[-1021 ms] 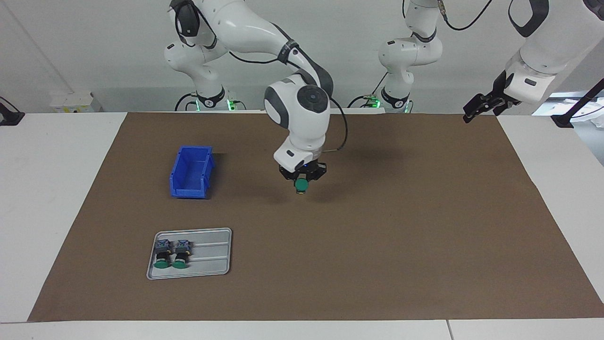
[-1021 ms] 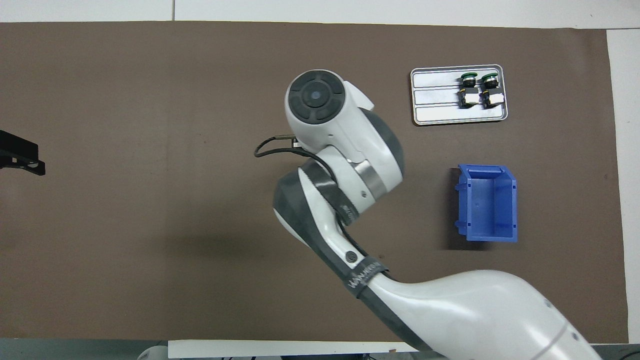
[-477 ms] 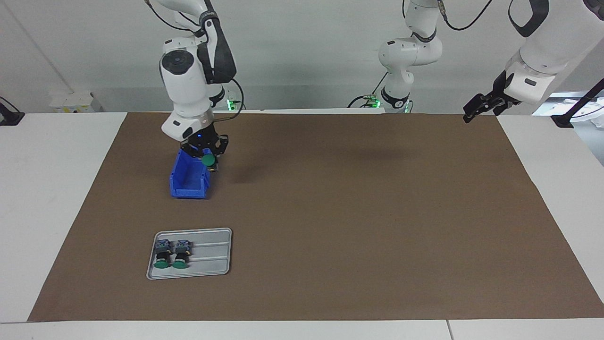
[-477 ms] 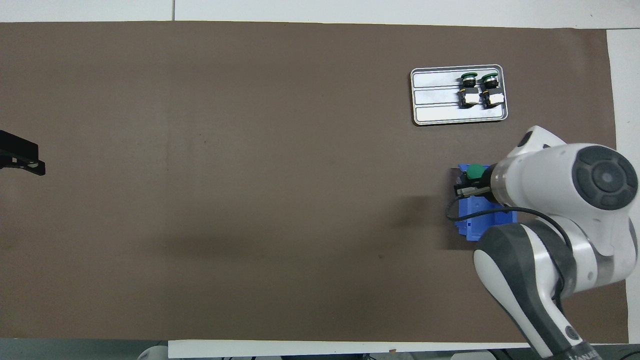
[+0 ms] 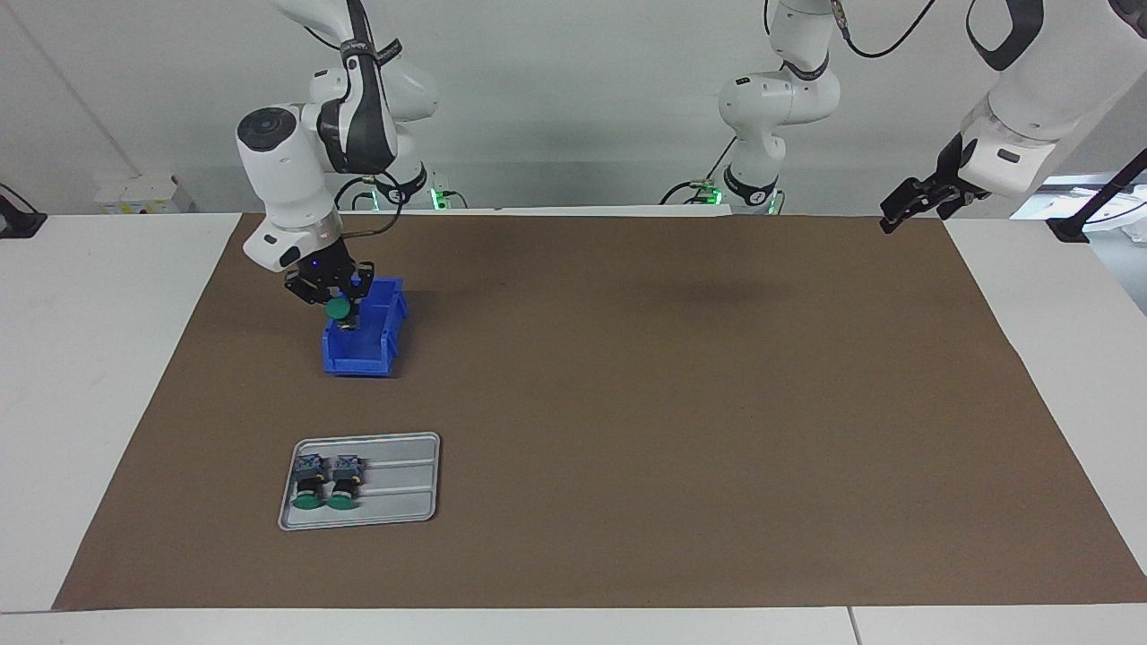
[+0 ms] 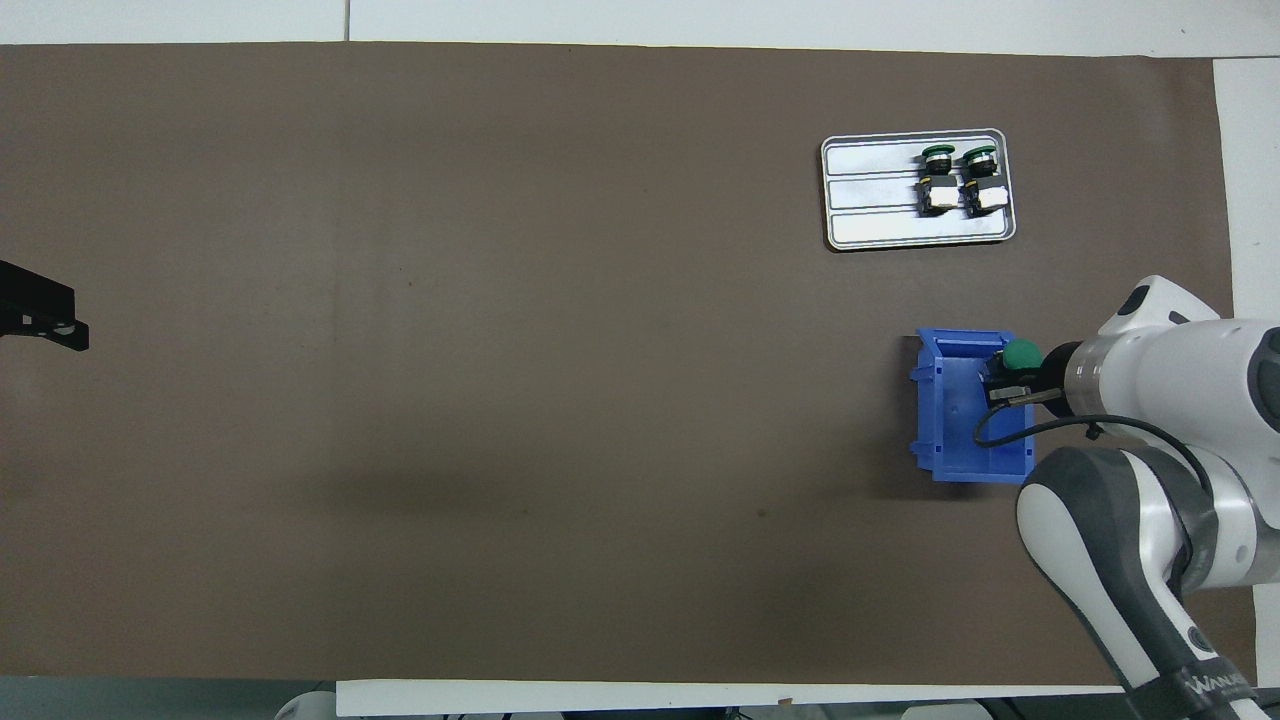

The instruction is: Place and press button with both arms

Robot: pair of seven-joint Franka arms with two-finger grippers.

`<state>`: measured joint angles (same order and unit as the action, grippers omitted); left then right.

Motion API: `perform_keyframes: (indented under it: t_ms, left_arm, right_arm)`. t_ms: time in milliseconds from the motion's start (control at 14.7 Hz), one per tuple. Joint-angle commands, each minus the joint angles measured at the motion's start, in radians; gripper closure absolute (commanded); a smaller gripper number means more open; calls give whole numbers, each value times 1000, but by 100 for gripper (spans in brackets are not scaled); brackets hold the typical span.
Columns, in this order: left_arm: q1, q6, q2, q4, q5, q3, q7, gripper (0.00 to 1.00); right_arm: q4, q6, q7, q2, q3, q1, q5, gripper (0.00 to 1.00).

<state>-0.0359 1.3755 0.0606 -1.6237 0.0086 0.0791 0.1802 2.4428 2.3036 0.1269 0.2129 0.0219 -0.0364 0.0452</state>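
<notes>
One button sat clamped in the right gripper over the blue bin, probably its 3 o'clock rim, so lowering and releasing inside looked next; left gripper waited spread open.

Tabletop: white, mostly covered by a brown mat.
Blue bin: on the mat, toward the right arm's end.
Grey tray: on the mat, farther from the robots than the bin, well apart.
</notes>
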Motion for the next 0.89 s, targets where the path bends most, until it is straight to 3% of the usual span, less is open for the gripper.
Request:
perform_keyframes:
  t_ms: [0,477,681,817]
  left_arm:
    - [-12,-3,10,-2,-9,4,1,0]
    - [-4,-4,10,-2,-9,4,1,0]
    - [-13,-3,10,-2,-9,2,1,0]
    - [-12,-3,10,-2,-9,2,1,0]
  right_arm:
    - [13,37,-27,-24,-14,15,7,100]
    - [42,86,-46,-58,-16,10,7,91]
    - [41,83,-64,-59,-16,7,7,74]
    - [36,76,-66,-59,-16,6,7,72]
